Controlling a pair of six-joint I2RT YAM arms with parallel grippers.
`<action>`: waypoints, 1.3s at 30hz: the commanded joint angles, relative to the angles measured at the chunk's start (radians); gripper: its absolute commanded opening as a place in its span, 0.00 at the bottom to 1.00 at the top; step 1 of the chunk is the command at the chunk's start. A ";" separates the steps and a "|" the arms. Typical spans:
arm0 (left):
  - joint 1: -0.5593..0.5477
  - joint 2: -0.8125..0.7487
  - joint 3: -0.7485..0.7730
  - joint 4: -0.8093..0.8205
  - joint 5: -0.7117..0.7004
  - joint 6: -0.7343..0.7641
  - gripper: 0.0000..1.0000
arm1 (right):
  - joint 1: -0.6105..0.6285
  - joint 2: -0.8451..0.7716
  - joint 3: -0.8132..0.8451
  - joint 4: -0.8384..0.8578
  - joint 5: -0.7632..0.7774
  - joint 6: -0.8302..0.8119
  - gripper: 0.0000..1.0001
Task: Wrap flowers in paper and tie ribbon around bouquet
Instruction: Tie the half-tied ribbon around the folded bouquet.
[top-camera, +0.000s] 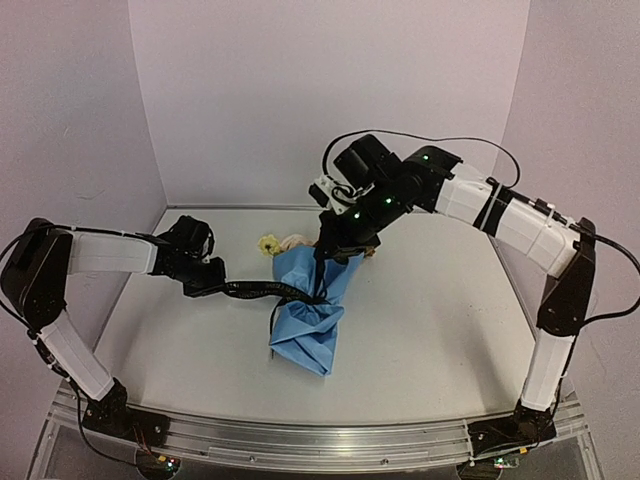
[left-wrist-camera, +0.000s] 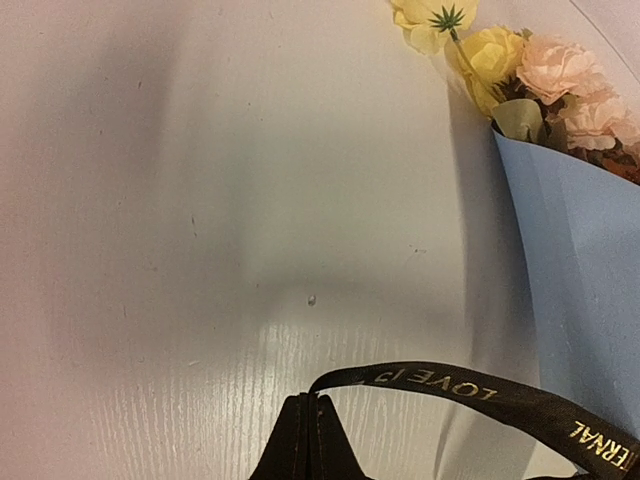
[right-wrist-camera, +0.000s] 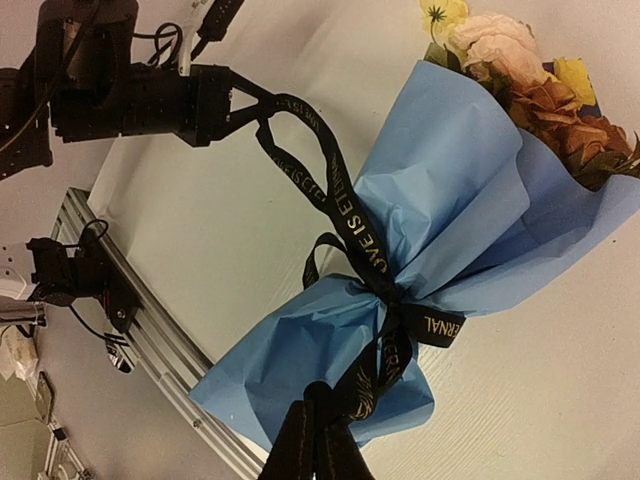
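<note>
Gripping ribbon (right-wrist-camera: 330, 170) leftward of bouquet (right-wrist-camera: 440, 190) waist in shut left end effector (right-wrist-camera: 252, 102); other tail in shut right end effector (right-wrist-camera: 318, 405), above.

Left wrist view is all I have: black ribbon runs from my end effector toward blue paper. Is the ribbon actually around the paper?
Observer: Yes. The ribbon is cinched around the paper at a narrow waist below the flowers.
Operator: Who has the other end?
Observer: The right end effector, shut on it close to that waist.
Operator: Which way does the bundle point?
Observer: From above, the flower heads point at the far wall, and the paper's crumpled tail points toward the arm bases.
</note>
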 joint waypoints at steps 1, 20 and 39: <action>0.002 -0.047 0.004 -0.039 -0.046 -0.034 0.00 | 0.009 0.071 0.047 -0.092 -0.053 0.011 0.00; 0.051 -0.008 -0.046 -0.032 0.003 -0.031 0.00 | 0.015 -0.120 -0.793 0.276 -0.046 0.128 0.00; 0.047 0.027 -0.008 0.000 0.088 0.030 0.00 | -0.121 -0.098 -0.686 0.366 -0.114 -0.080 0.41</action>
